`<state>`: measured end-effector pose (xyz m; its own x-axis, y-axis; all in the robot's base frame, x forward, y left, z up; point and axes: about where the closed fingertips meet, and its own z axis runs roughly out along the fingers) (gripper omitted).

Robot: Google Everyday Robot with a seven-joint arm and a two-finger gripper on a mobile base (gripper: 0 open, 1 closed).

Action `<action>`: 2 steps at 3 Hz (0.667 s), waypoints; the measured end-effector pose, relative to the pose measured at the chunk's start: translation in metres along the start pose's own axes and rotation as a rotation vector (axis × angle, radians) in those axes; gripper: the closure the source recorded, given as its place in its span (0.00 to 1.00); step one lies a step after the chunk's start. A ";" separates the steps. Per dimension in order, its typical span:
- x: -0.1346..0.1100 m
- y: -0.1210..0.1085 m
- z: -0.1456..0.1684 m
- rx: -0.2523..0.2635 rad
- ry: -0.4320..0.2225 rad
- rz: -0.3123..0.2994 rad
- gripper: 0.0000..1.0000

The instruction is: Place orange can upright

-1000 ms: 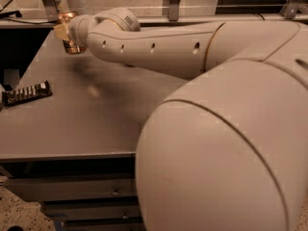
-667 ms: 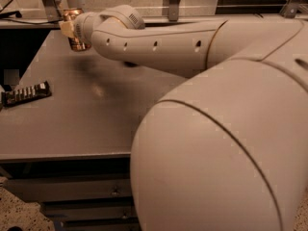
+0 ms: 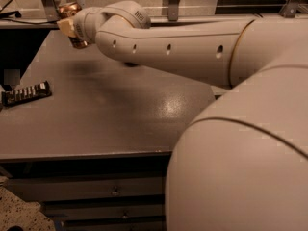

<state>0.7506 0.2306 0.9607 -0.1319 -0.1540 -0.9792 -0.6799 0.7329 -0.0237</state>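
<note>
Orange can [image 3: 70, 8] clamped, tilted, in the hand [image 3: 67, 29] over the table's [image 3: 96, 114] far-left corner; you'd next square it, lower, release.

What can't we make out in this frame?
Camera view:
Small orange-gold metal can: middle covered by the gripper at the grey table far-left corner; lettering unreadable, held clear of the table.
Dark ridged flat object, left edge: too small to identify.
Table's right side: hidden by the white robot arm.
</note>
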 end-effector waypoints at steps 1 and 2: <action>0.000 0.003 -0.021 -0.040 -0.069 -0.159 1.00; 0.003 0.001 -0.043 -0.072 -0.143 -0.185 1.00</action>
<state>0.7190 0.2021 0.9662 0.0998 -0.1816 -0.9783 -0.7336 0.6508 -0.1957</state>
